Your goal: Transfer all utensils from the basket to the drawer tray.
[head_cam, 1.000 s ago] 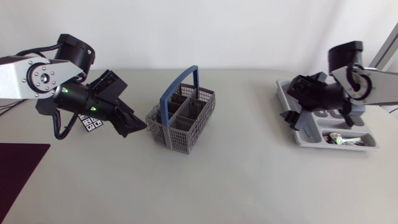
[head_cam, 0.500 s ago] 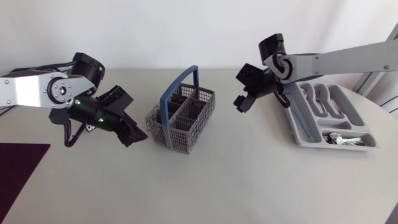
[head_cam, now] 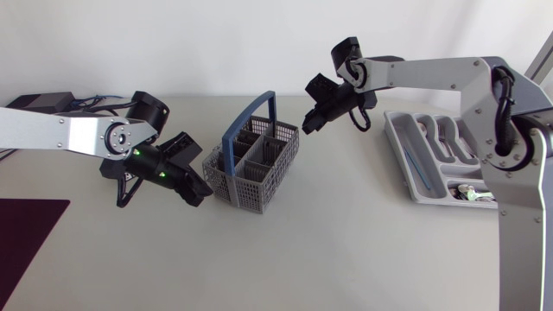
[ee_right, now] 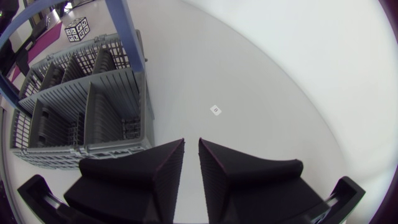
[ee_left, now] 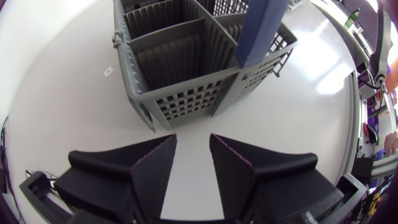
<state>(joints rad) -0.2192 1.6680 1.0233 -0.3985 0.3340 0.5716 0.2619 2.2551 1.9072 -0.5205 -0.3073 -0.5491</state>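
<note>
Light grey surface [head_cam: 302, 259]. Nothing on it carries readable print.

Right arm [head_cam: 432, 73] – enters from the right edge and reaches past the middle to the far right corner of the basket. Probably lining up to grip the basket's rim.

Left arm [head_cam: 69, 134] – enters from the left edge and is held low at the basket's left corner. Perhaps set to steady the basket, or waiting its turn.

Drawer tray [head_cam: 449, 204]: grey, at the right edge of the surface, well apart from the basket. A few small utensils [head_cam: 471, 192] lie in its nearest compartment.

Basket [head_cam: 242, 192]: grey mesh, near the middle of the surface, with an upright blue handle [head_cam: 256, 111]. The compartments the wrist views show hold no utensil I can make out, so the task looks close to done.

Purple mat [head_cam: 26, 225]: at the near left corner.

Left end effector [head_cam: 200, 190]: fingers a modest gap apart, nothing between them, tips just beside the basket wall.

Right end effector [head_cam: 309, 123]: fingers only a slit apart, holding nothing, beside the basket's outer wall.

Black-and-white square marker [ee_right: 78, 28]: left of the basket, a pattern only with no words.

Tiny white sticker [ee_right: 216, 110]: on the bare surface, too small to read.
</note>
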